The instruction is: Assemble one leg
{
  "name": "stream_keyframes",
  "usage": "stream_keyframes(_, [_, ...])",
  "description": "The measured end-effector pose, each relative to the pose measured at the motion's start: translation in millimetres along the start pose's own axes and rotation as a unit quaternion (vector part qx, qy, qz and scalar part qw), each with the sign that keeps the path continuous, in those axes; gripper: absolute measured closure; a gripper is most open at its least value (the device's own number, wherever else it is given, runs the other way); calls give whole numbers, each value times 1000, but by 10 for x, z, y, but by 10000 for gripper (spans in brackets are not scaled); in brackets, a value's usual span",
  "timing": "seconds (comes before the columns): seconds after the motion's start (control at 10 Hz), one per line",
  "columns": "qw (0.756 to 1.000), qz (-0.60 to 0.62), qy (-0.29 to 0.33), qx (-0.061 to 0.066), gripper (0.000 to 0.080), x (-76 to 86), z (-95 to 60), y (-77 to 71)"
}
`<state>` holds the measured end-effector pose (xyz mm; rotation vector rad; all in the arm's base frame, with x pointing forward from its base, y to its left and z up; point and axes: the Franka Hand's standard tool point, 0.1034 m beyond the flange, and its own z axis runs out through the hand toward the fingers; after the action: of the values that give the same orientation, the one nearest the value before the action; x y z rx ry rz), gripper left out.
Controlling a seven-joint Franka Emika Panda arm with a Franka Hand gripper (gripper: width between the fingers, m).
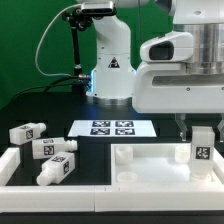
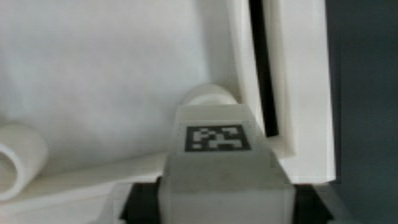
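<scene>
Dark tabletop point(image 1: 95, 150) — pincer point(image 1: 201, 134) grips tagged leg point(image 1: 201, 155).

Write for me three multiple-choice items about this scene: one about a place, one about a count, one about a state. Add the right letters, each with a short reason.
1. Where does the marker board lie?
A. On the table, beyond the square panel as the exterior view sees it
B. On top of the panel
C. Under the gripper

2. How many loose legs lie at the exterior view's left?
A. Two
B. Three
C. Five

3. In what state is the gripper?
A. Open and empty
B. Shut on a held leg
C. Out of view

Answers:
1 A, since the board lies flat on the dark table behind the panel.
2 B, since three lie there.
3 B, since the wrist view shows the tagged leg between the gripper's two sides.
</scene>
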<state>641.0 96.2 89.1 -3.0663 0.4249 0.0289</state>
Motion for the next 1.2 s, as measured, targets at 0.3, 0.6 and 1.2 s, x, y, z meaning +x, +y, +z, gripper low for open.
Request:
stream_keyframes(0.3, [980, 200, 15, 11, 514, 1, 11, -23])
stream_keyframes(0.6, [900, 434, 7, 38, 514, -7, 25, -64])
stream_keyframes(1.2, [922, 386, 13, 23, 212, -57, 43, -109])
